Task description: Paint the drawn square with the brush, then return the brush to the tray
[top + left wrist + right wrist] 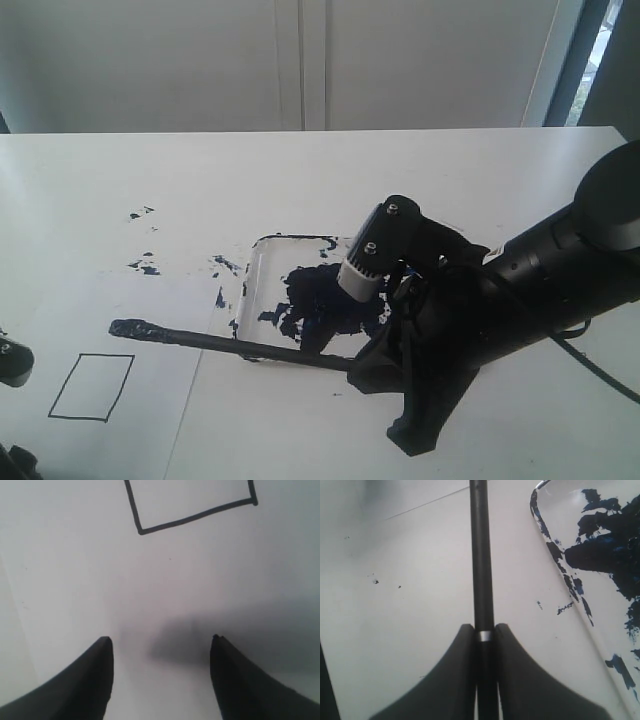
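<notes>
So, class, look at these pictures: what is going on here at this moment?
The right gripper has its jaws shut on the brush, next to the paint-blotched tray. The brush's dark tip points out over the paper toward the drawn square, which is blank, so no painting has been done yet. The left gripper hovers over the paper near the square, jaws open and empty.

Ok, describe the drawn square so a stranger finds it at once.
On the white table, left of the paint-stained tray, lies a paper sheet. The drawn square is on it: a thin black outline, empty inside, unlike the blue specks nearby.
</notes>
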`<state>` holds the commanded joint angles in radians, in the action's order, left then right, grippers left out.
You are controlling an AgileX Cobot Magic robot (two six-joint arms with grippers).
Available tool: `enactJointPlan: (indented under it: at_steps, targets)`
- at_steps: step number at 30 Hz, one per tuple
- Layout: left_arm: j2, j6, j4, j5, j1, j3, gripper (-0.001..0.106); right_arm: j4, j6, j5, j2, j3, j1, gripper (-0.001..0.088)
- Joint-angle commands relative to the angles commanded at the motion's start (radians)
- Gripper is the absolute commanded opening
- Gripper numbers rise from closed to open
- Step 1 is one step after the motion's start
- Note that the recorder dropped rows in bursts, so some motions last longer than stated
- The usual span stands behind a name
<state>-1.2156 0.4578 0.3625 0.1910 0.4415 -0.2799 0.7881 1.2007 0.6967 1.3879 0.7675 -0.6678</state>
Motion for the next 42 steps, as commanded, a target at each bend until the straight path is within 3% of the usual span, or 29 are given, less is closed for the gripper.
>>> enactJointPlan:
  at_steps: [12, 19, 25, 32, 33, 37, 42]
  targets:
    - [0.000, 0.040, -0.018, 0.035, 0.000, -0.002, 0.057, 0.000, 0.000, 0.005, 0.000, 0.000, 0.000, 0.0000]
    - [0.000, -0.185, -0.010, 0.127, 0.000, -0.002, 0.057, 0.000, 0.000, 0.007, 0.000, 0.000, 0.000, 0.0000]
    - [0.000, -0.255, -0.001, 0.154, 0.000, -0.002, 0.053, 0.000, 0.000, 0.016, 0.000, 0.000, 0.000, 0.0000]
    - [0.000, -0.245, 0.091, 0.177, 0.000, -0.006, 0.052, 0.000, 0.000, 0.016, 0.000, 0.000, 0.000, 0.0000]
    - [0.002, -0.238, 0.084, 0.177, 0.000, -0.014, 0.052, 0.000, 0.000, 0.013, 0.000, 0.000, 0.000, 0.0000]
    - [0.028, 0.022, 0.050, 0.169, 0.000, -0.080, 0.052, 0.000, 0.000, 0.012, 0.000, 0.000, 0.000, 0.0000]
    - [0.030, -0.003, -0.098, 0.160, 0.000, -0.084, 0.051, -0.003, 0.000, 0.016, 0.000, 0.000, 0.000, 0.0000]
